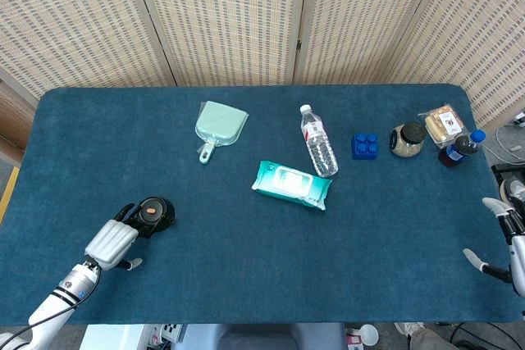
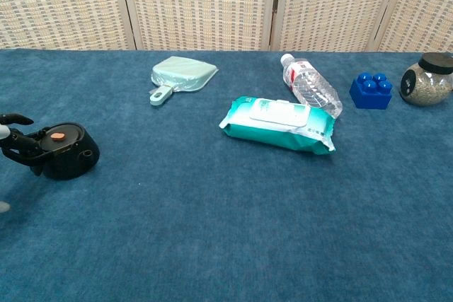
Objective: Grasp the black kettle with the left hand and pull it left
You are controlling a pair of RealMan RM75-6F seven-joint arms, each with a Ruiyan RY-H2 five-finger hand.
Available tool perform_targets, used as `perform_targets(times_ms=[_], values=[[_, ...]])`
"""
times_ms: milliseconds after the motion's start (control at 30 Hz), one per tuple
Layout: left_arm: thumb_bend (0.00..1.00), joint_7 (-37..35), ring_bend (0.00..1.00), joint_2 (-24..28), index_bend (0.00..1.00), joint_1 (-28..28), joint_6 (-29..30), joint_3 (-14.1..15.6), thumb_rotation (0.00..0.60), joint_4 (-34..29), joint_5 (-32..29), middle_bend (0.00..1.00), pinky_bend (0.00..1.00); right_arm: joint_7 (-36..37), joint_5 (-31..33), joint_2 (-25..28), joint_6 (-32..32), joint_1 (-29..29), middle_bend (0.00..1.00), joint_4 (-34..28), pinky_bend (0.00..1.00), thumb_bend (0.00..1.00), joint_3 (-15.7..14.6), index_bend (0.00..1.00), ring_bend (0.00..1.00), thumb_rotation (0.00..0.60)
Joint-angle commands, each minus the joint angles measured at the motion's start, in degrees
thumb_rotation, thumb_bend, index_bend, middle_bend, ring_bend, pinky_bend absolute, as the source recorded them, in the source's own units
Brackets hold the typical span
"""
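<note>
The black kettle (image 1: 155, 212) with an orange spot on its lid stands near the table's front left, also seen in the chest view as the kettle (image 2: 69, 151). My left hand (image 1: 111, 241) lies just left of it and nearer the front edge. Its dark fingers (image 2: 19, 143) curl around the kettle's handle, while the thumb sticks out away from the kettle. My right hand (image 1: 507, 237) hovers at the table's right edge, far from the kettle, fingers apart and holding nothing.
A mint dustpan (image 1: 218, 126) lies at the back left of centre. A wet-wipes pack (image 1: 291, 184) and a water bottle (image 1: 318, 141) lie mid-table. A blue brick (image 1: 365, 146), a jar (image 1: 406, 139), a snack box (image 1: 445, 125) and a dark bottle (image 1: 461, 148) stand back right.
</note>
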Motion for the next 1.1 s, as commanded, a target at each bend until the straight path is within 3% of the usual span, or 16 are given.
perform_targets(times_ms=[33,200,533,733,800,833,900,1100], values=[[0.17,0.07,0.31,-0.19,0.42,0.12,0.01,0.06,0.600,-0.15,-0.11,0.40,0.00,0.06,0.03,0.05,-0.05,0.02,0.22,0.01,0.08,0.12,0.03,0.18,0.09,0.600],[0.17,-0.04,0.36,-0.69,0.47,0.21,-0.09,0.08,0.600,-0.18,-0.31,0.45,0.00,0.15,-0.07,0.07,-0.22,0.16,0.22,0.07,0.08,0.12,0.07,0.18,0.09,0.600],[0.17,-2.25,0.55,-1.06,0.64,0.05,-0.73,0.01,0.600,-0.70,-0.74,0.68,0.00,0.67,0.09,-0.13,-0.38,0.20,0.22,0.66,0.08,0.12,0.15,0.18,0.09,0.600],[0.13,-4.55,0.62,-0.61,0.71,-0.01,-0.27,-0.50,0.592,-1.95,-0.85,0.77,0.00,1.35,0.10,-0.22,-0.47,0.31,0.22,1.23,0.08,0.12,0.26,0.18,0.09,0.600],[0.12,-5.21,0.65,-0.69,0.74,0.19,0.74,-0.97,0.526,-2.19,-0.81,0.81,0.00,1.60,0.03,-0.26,-0.52,0.37,0.22,1.47,0.08,0.12,0.27,0.18,0.09,0.600],[0.11,-5.58,0.67,-0.77,0.77,0.32,1.19,-1.20,0.448,-2.30,-0.86,0.83,0.00,1.73,0.03,-0.29,-0.53,0.39,0.22,1.58,0.08,0.12,0.28,0.18,0.09,0.600],[0.11,-6.51,0.71,-0.88,0.80,0.64,1.98,-1.67,0.365,-2.58,-1.26,0.87,0.00,2.03,0.06,-0.36,-0.60,0.44,0.22,1.84,0.08,0.12,0.32,0.18,0.09,0.600],[0.11,-8.49,0.79,-0.73,0.88,1.23,2.35,-2.67,0.266,-3.92,-3.38,0.97,0.00,2.68,0.19,-0.56,-0.86,0.62,0.22,2.43,0.08,0.12,0.42,0.18,0.09,0.600]])
